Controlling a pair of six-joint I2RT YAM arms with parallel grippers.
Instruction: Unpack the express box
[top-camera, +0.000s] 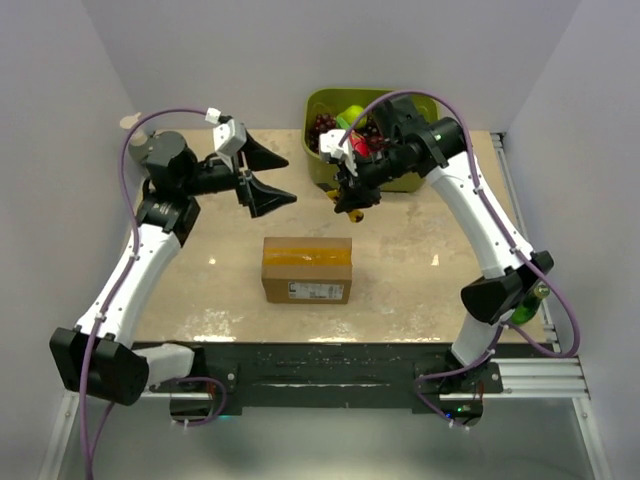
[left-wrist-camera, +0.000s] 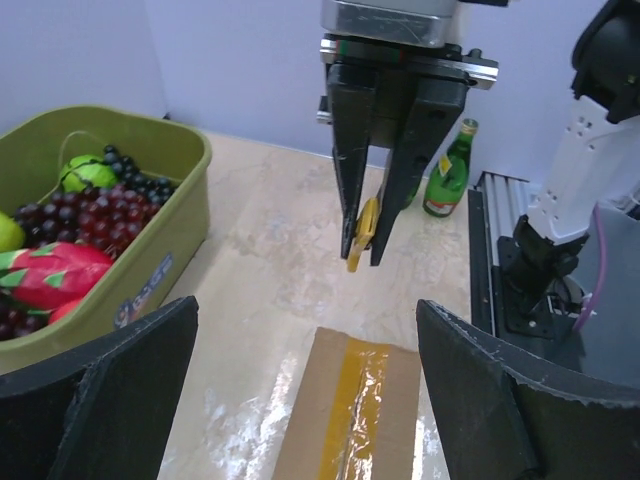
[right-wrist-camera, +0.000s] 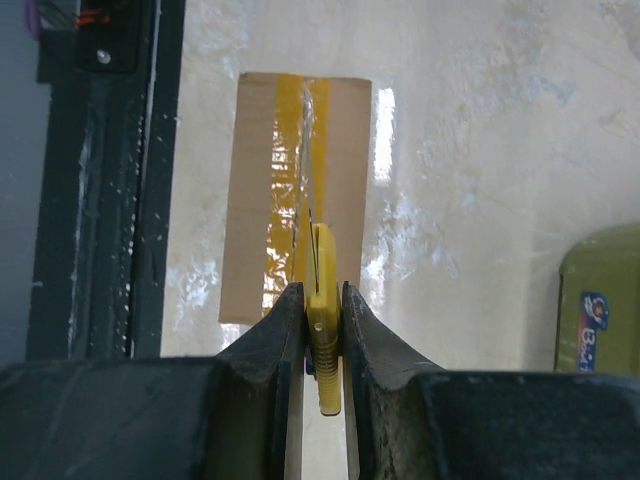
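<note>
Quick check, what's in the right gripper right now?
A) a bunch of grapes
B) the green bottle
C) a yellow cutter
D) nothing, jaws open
C: in the right wrist view the right gripper is clamped on a yellow cutter, which sits above the taped seam of the still-closed express box.

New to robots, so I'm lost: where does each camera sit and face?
Top: above, behind the arm bases, looking down on the taped brown cardboard box; both arms show.
Left wrist: faces the right arm; own open jaws below.
Right wrist: looks down at the box; own jaws pinch a small yellow cutter.
All share the box.
</note>
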